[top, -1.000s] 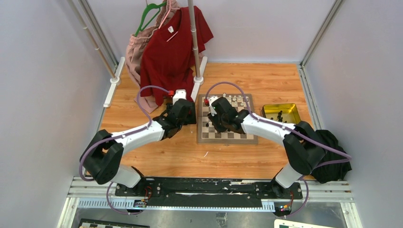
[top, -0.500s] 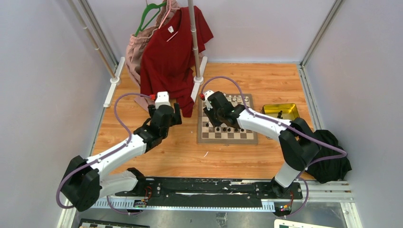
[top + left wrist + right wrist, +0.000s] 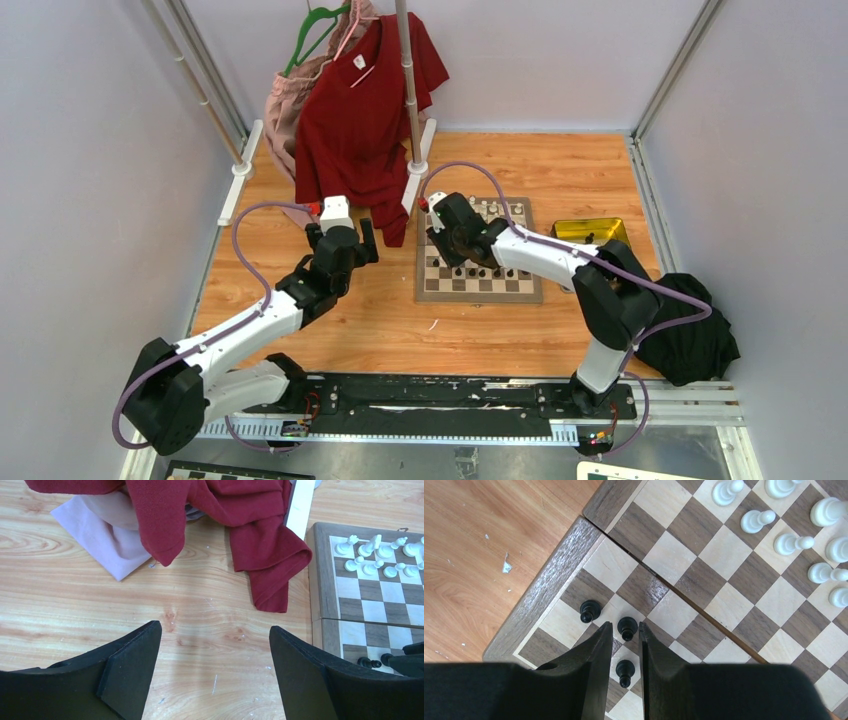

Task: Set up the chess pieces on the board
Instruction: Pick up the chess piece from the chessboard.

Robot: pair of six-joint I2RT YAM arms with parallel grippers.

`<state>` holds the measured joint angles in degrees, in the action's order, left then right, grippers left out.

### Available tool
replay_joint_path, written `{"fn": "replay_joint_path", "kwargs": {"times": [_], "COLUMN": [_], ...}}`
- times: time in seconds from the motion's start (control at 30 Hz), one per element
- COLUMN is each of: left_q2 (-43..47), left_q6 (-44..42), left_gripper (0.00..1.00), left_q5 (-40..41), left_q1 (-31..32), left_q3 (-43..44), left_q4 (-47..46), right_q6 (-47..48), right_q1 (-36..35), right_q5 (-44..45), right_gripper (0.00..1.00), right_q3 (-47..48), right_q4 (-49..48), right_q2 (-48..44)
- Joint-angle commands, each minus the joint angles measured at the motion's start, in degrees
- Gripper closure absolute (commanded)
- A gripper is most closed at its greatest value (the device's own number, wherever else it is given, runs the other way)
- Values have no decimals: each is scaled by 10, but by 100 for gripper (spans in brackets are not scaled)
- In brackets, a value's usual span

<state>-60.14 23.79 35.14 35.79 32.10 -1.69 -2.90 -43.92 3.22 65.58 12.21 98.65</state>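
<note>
The board point(image 3: 478, 285) lies on the wooden table right of centre. White chess pieces point(image 3: 497, 211) line its far rows and show as well in the right wrist view point(image 3: 794, 542). Three black pawns point(image 3: 590, 610) stand near the board's left corner. My right gripper point(image 3: 625, 626) hangs over them, open by a narrow gap. One pawn point(image 3: 626, 627) stands between its tips and another point(image 3: 625, 671) shows further back in the gap. My left gripper point(image 3: 215, 635) is wide open over bare table left of the board point(image 3: 320, 580), holding nothing.
A red shirt point(image 3: 365, 110) and a pink garment hang on a rack at the back, the shirt's hem point(image 3: 260, 545) reaching the table beside the board. A gold tray point(image 3: 590, 237) holding black pieces sits right of the board. A black cloth point(image 3: 700, 345) lies at the right edge.
My left arm has pulled back to the left, away from the board's edge. My right gripper has shifted slightly toward the board's left side.
</note>
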Motion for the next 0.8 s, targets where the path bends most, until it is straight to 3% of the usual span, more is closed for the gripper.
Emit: {"fn": "replay_joint_path", "kwargs": {"times": [0.0,0.23,0.47,0.77], "left_q2": [4,1,-3,-10], "left_q6": [-2,-1,1,7], "left_gripper": [16,15,15,15], "left_q5": [13,14,14,8], "left_q1": [-3,-3,-3,-4], "left_q3": [-4,-5,-1,4], "left_q4": [-26,-28,-28,-25], "right_q6": [10,7,9,3], "right_q1": [9,15,16,14], "right_q5": [1,-9,-8,-20], "right_gripper": [70,76,97,100], "right_q3": [17,16,8,-20], "right_q4": [-7,-9,-9,-4], "right_q2": [17,26,7,-41]}}
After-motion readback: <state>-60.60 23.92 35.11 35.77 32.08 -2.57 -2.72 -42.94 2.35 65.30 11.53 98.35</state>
